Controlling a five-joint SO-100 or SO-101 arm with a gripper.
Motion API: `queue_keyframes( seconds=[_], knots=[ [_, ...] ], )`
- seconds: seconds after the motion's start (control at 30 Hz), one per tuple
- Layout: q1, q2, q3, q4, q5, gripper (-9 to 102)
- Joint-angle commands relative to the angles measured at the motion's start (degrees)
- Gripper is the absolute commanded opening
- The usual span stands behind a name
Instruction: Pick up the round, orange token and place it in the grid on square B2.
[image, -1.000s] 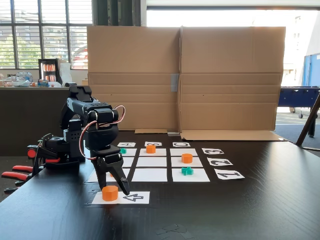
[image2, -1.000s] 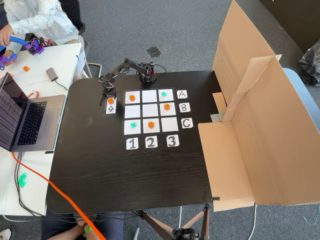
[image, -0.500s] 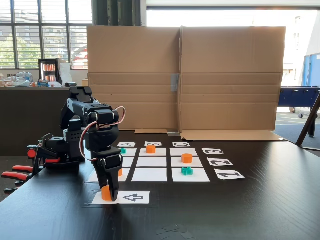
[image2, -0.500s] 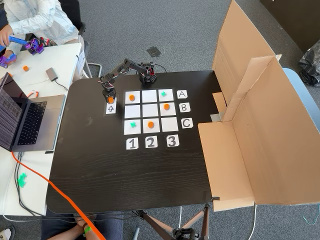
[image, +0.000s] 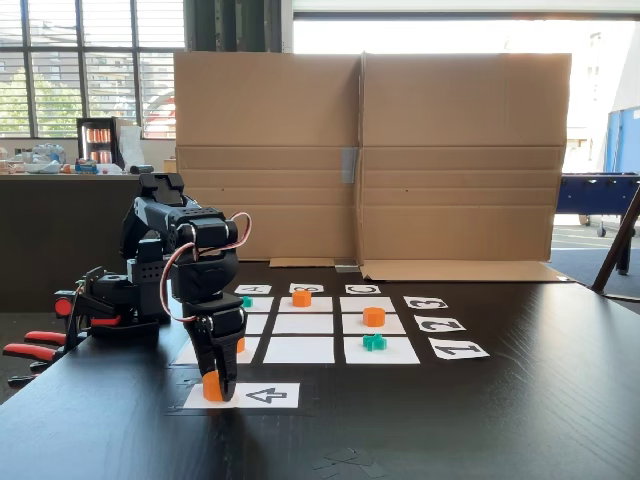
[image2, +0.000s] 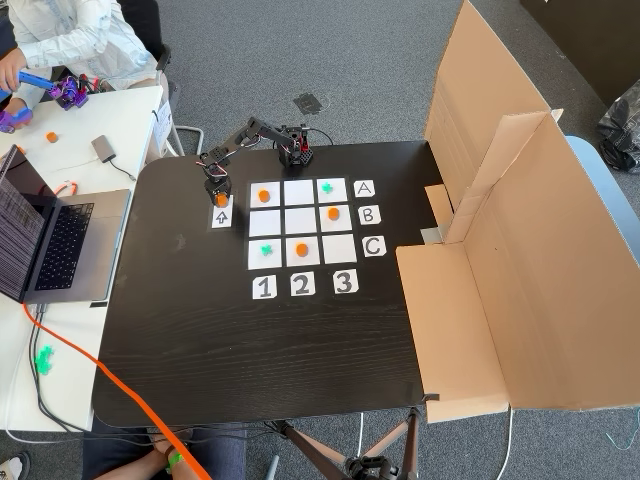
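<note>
Four orange tokens are counted on the black table. One token (image: 212, 386) sits low on the arrow sheet (image: 262, 395), with the tool (image: 218, 388) clamped on it; a second earlier the fingers stood spread above and around it, and half a second ago they were already drawn together, so the grasp has been made and no lift is seen yet. In the high fixed view the same token (image2: 221, 199) is seen just above the arrow sheet (image2: 222, 215), under the tool (image2: 219, 195).

Three other orange tokens lie in the grid (image2: 301, 223): one at A1 (image2: 264, 196), one at B3 (image2: 334, 213), one at C2 (image2: 301, 249). Two teal crosses are counted, at A3 (image2: 326, 188) and C1 (image2: 266, 249). Nine white squares make up the grid, and six labels edge it.

B2 (image2: 300, 220), the centre square, is bare, as it is in the low fixed view (image: 303, 324), so the target is judged free. With the token gripped, the step in hand is judged to be the lift, to be followed by a carry over the first column to the centre; the A1 token lies near that path and could be knocked if the token is carried low.

The table (image2: 200, 330) also bears a cardboard screen (image2: 520, 250) at its far side.
</note>
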Motion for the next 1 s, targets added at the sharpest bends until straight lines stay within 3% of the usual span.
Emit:
queue_keyframes(
  seconds=[0.0,0.97],
  knots=[
    [0.97,3.87,-1.49,-0.62,-0.09,-1],
    [4.66,29.79,-2.37,3.08,-0.26,-1]
  ],
)
